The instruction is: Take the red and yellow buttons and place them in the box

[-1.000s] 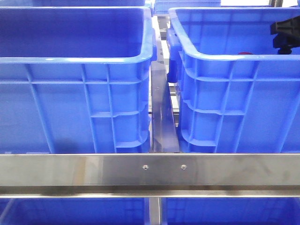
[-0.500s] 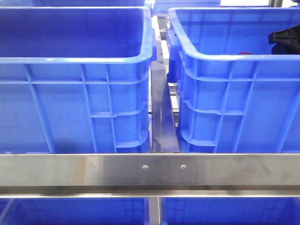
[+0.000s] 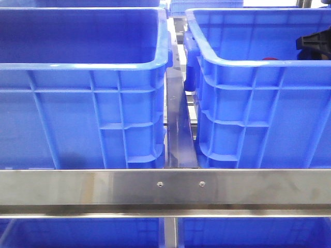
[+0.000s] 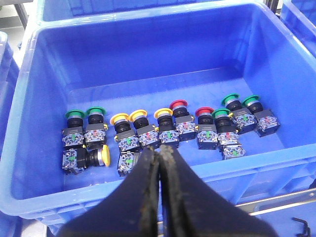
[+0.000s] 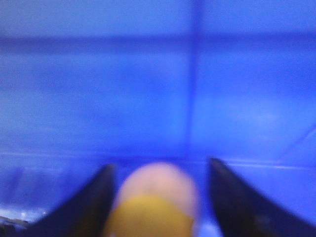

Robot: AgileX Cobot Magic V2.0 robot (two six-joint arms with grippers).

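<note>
In the left wrist view a blue crate (image 4: 29, 163) holds a row of push buttons. Two have red tops (image 4: 178, 104), several have yellow tops (image 4: 119, 119), and one yellow one (image 4: 104, 155) lies on its side. My left gripper (image 4: 161, 149) is shut and empty, above the crate's near rim. It is not in the front view. My right gripper (image 5: 161, 164) is open inside a blue crate. A blurred yellow button (image 5: 155, 202) sits between its fingers with a gap on each side. In the front view the right gripper (image 3: 315, 42) is inside the right crate (image 3: 248, 93), near a red domed top (image 3: 270, 59).
Several green-topped buttons (image 4: 74, 114) stand among the others. In the front view the left crate (image 3: 83, 103) stands beside the right one, with a steel divider (image 3: 178, 129) between them and a steel rail (image 3: 165, 186) across the front. More blue crates stand below and behind.
The right gripper has shifted slightly to the left and a little down inside the right crate. Nothing else has moved.
</note>
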